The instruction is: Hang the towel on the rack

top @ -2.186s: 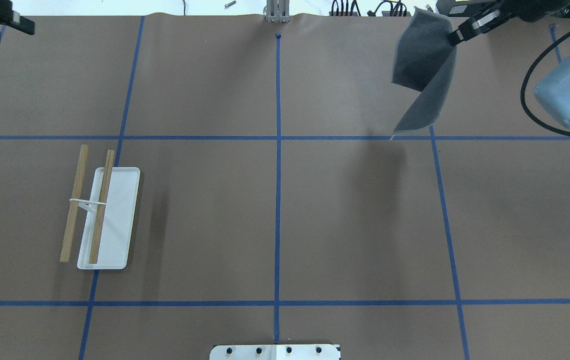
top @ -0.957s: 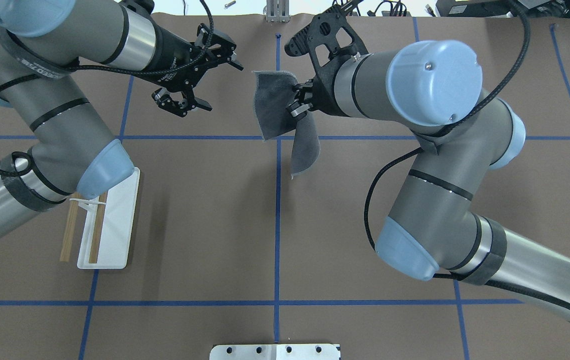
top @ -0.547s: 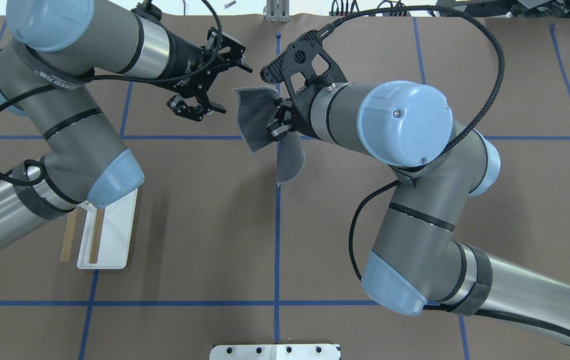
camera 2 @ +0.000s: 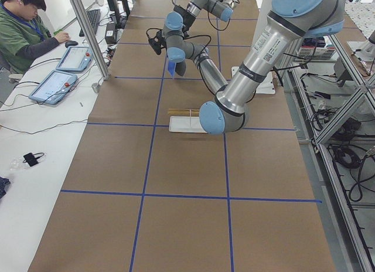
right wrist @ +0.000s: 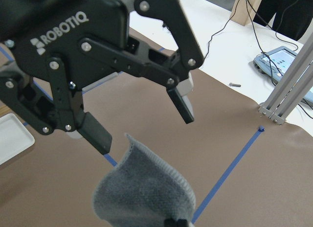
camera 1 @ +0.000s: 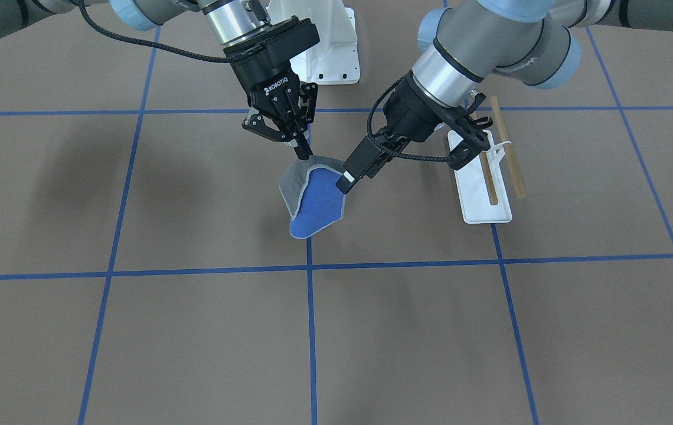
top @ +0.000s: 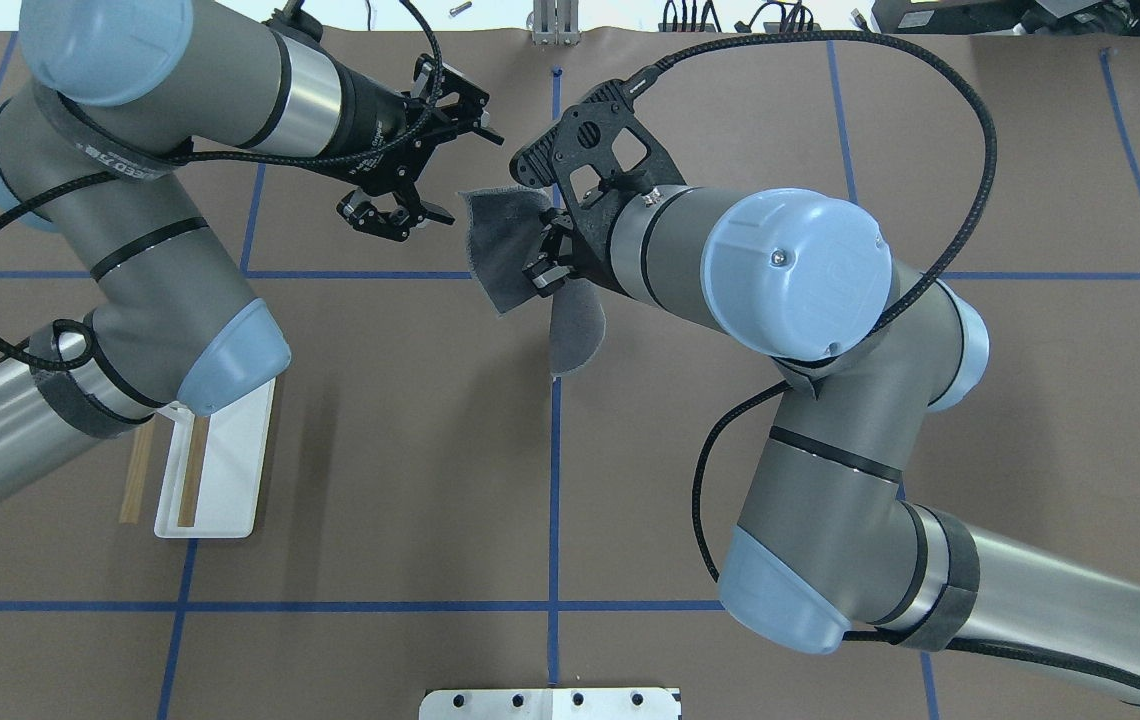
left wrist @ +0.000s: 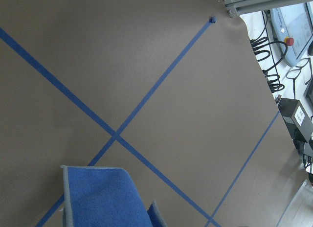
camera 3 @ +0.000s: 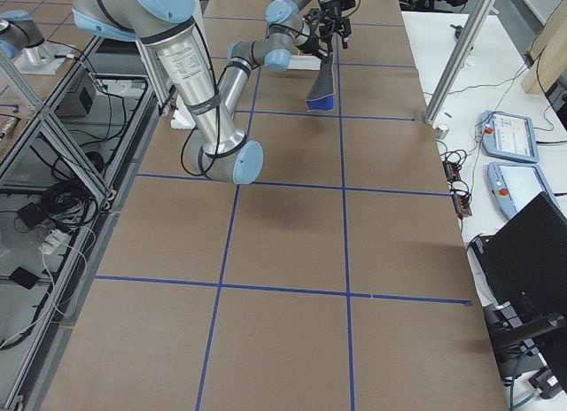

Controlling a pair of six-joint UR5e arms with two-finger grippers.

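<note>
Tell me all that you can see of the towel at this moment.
The towel is a small cloth, bright blue on one side and dark grey on the other, with a pale stitched edge. It hangs folded above the table, pinched at its top by the right pincer. The open left pincer is close but apart from it.

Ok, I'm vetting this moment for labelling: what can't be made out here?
Overhead: the left arm hides the far end of the rack.
Left wrist view: the towel is cut off by the bottom edge.
Right wrist view: where the right gripper holds the towel falls below the frame.
Side views: the grasp is too small.
</note>
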